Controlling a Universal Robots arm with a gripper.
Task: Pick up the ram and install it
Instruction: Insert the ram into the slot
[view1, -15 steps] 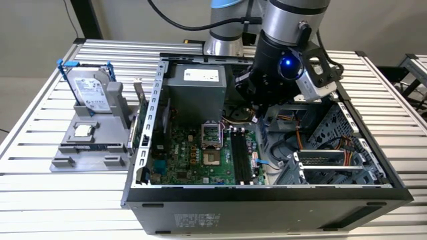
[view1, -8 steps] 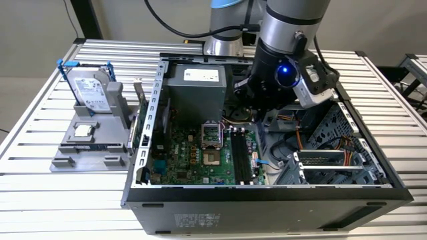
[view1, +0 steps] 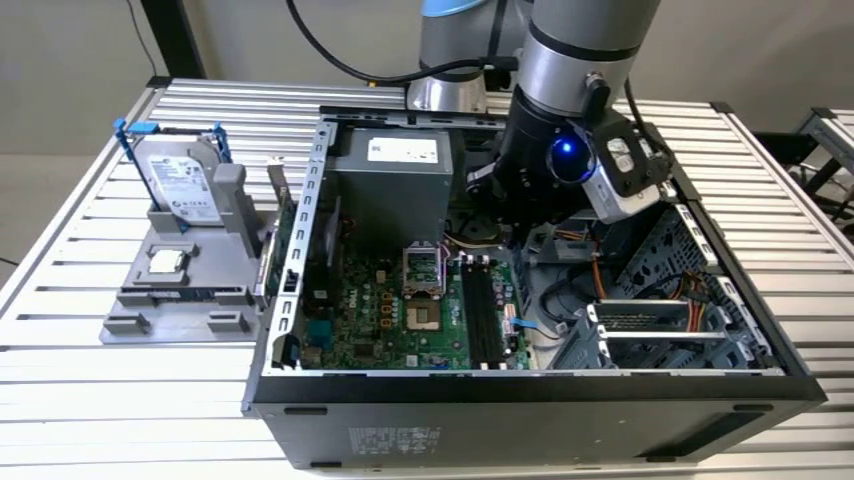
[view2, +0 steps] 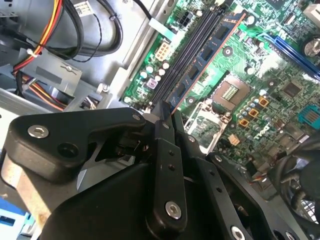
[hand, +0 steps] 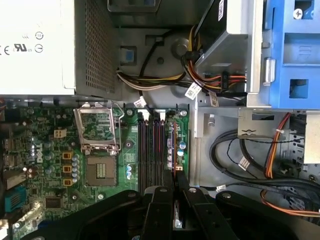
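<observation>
The gripper (view2: 167, 117) is closed on the ram (view2: 207, 60), pinching one end between its fingers (hand: 161, 200) so the long edge is free to meet a slot; in the second wrist view the stick runs out from the fingertips along the slots (view2: 187, 50), its thin edge showing as a red-brown line, apparently lined up for seating. In the first wrist view the ram (hand: 174, 165) stands edge-on over the slots (hand: 150, 150), beside the open socket (hand: 100, 132). In the exterior view the arm (view1: 561, 150) reaches down into the case (view1: 534, 385); the drive (view1: 180, 180) waits in its holder (view1: 180, 290) outside.
</observation>
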